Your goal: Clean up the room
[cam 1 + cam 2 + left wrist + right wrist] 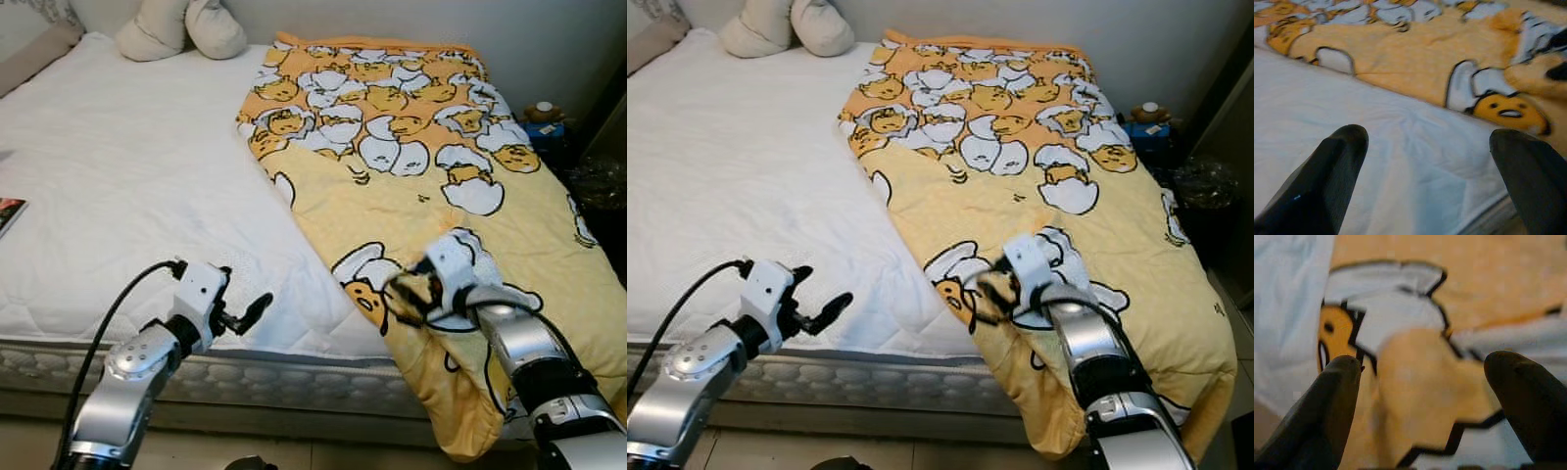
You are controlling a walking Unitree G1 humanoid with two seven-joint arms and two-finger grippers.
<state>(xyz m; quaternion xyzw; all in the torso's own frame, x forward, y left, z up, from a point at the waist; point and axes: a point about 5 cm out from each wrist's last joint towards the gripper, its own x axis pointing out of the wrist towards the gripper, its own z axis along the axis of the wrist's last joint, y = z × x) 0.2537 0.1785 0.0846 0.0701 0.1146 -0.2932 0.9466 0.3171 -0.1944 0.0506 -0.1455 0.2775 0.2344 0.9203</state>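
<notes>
A yellow blanket printed with cartoon eggs covers the right half of the bed, and its near end hangs over the front edge. My right gripper is low on the blanket near that edge. Its fingers are open, with a raised fold of blanket between them. My left gripper hovers open over the bare white mattress close to the front edge, left of the blanket's edge. Nothing is between its fingers.
Two cream pillows lie at the head of the bed. A book rests at the mattress's left edge. A small plush toy and blue items and a dark bag stand right of the bed. Floor runs along the front.
</notes>
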